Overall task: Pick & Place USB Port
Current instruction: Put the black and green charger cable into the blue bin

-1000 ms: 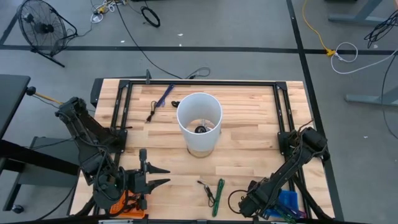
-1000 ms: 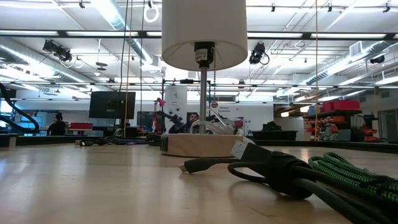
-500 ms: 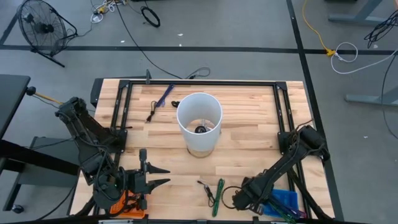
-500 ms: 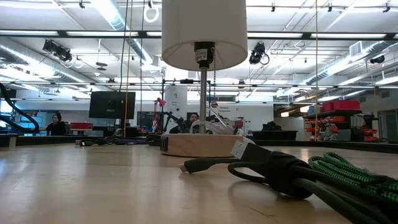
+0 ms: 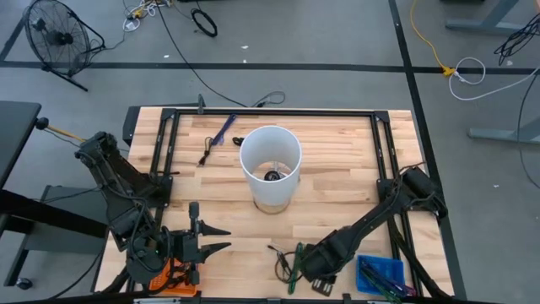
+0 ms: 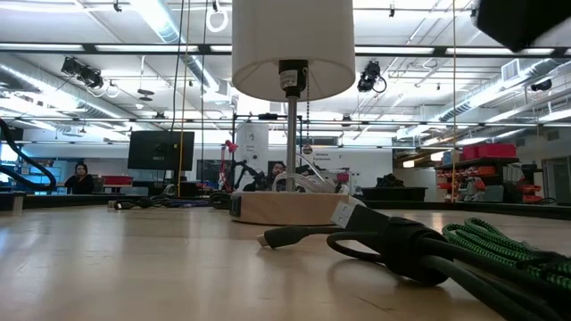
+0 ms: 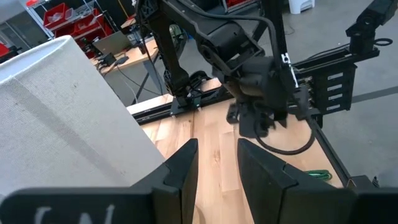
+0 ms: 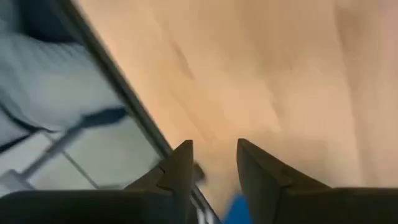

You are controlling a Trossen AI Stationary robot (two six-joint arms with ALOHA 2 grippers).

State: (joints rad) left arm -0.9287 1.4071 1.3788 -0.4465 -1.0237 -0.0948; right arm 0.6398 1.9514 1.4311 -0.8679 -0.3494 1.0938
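USB cable (image 5: pixel 288 264), long axis running front-to-back on the worktop (image 5: pixel 337 160), lies just beside the right pincer (image 5: pixel 310 272), whose fingers are slightly parted and empty.

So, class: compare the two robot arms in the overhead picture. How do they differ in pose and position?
The left arm is folded at the table's left edge; the right arm stretches low across the table. The left gripper points at bare wood; the right gripper is over the green cable. Both are dark and hold nothing.

High view looks down at a slant; low view level; both share the lamp (image 5: pixel 270 160).
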